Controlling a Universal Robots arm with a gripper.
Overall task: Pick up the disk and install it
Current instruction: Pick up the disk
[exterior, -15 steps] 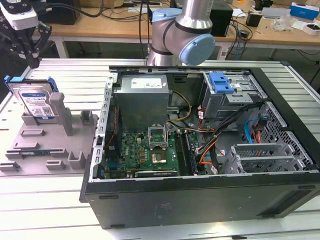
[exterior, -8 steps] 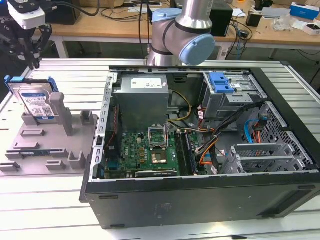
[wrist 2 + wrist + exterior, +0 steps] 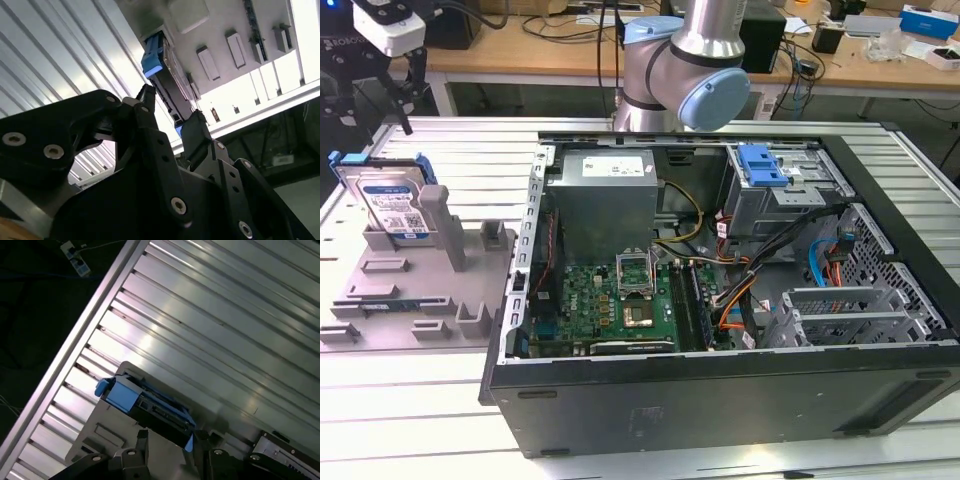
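Because it stands on edge between the upright posts of the grey tray point(image 3: 420, 295), the disk point(image 3: 388, 200) has its top edge and both broad faces free for a grasp from above. It is a silver drive in a blue plastic carrier, at the end of the tray farthest from the computer case point(image 3: 720, 385). Its white-and-blue label faces outward in the exterior view, and the print on it is too small to make out.

The pincer point(image 3: 170, 110) hangs over that same end of the tray, partly open, holding nothing and clear of the disk. In the second wrist view its two black fingers point(image 3: 150, 130) frame the disk's thin edge, so the gap between the jaws seems lined up with the disk's thickness.

The tray lies flat on a ribbed aluminium desk point(image 3: 460, 150). Just beside the tray, on the exterior view's right, the computer case lies on its side. Its panel is off, probably to leave the inside reachable from above, and the motherboard and cables are exposed. A blue clip point(image 3: 760, 165) sits on the drive cage inside the case, well apart from the tray.
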